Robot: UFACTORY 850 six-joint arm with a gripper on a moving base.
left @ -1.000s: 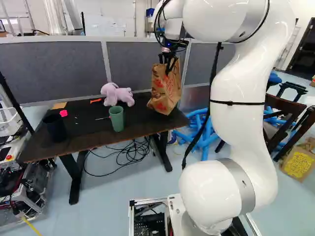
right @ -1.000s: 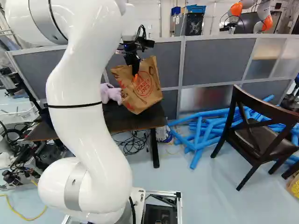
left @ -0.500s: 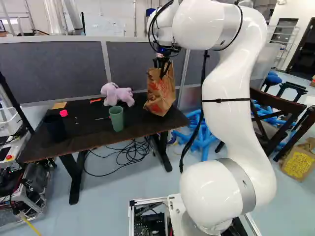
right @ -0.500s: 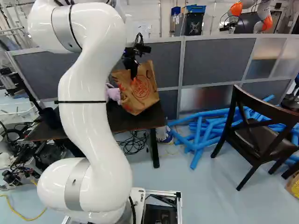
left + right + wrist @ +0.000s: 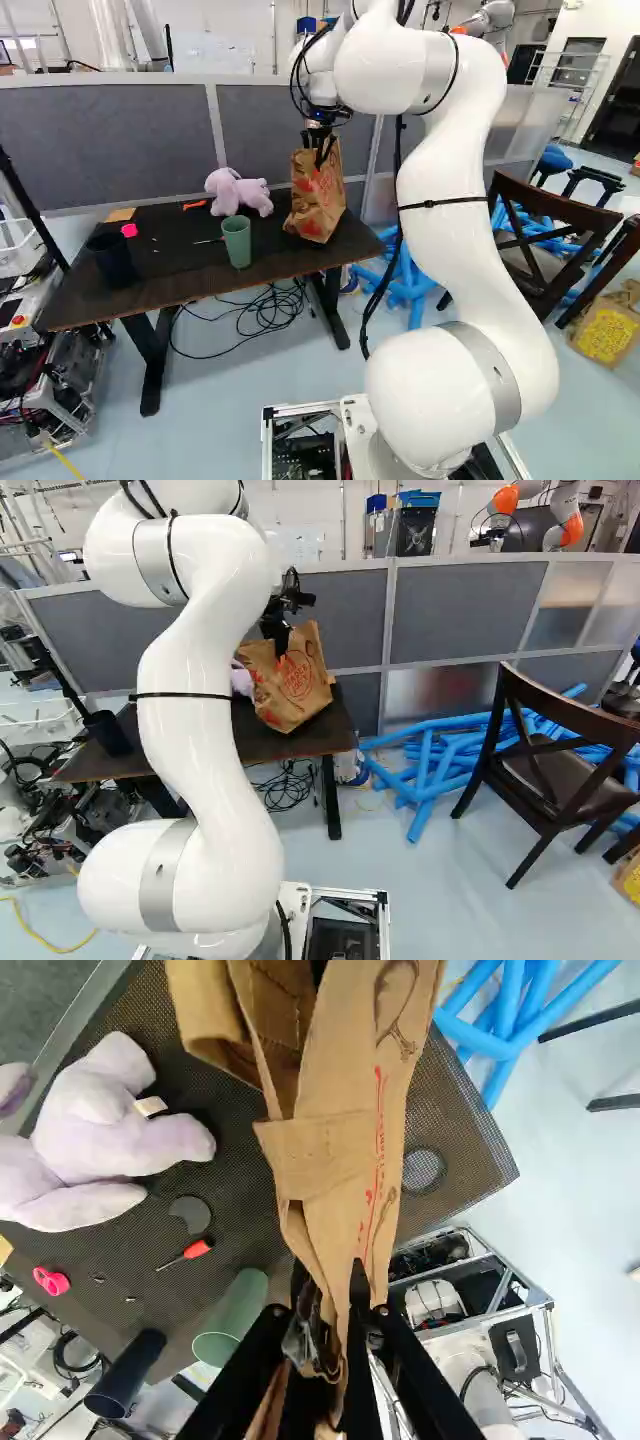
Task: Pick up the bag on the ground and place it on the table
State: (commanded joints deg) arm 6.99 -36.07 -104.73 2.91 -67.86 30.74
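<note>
Paper bag [image 5: 318, 195] is extending below gripper [image 5: 330, 1295], whose fingers are pinching its rim; long axis is running approx. vert., slightly tilted, bottom overlying table [image 5: 180, 270] (R end, L base view); contact w/ top unclear.

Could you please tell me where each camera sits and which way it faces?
Left base view: behind the arm, to its left, facing ahead and slightly down at the table; arm right of middle.
Right base view: behind it, to its right, same facing; arm left of middle.
Wrist view: on the wrist, facing down past the jaws, shut on the paper bag.
All three share table and bag.
</note>
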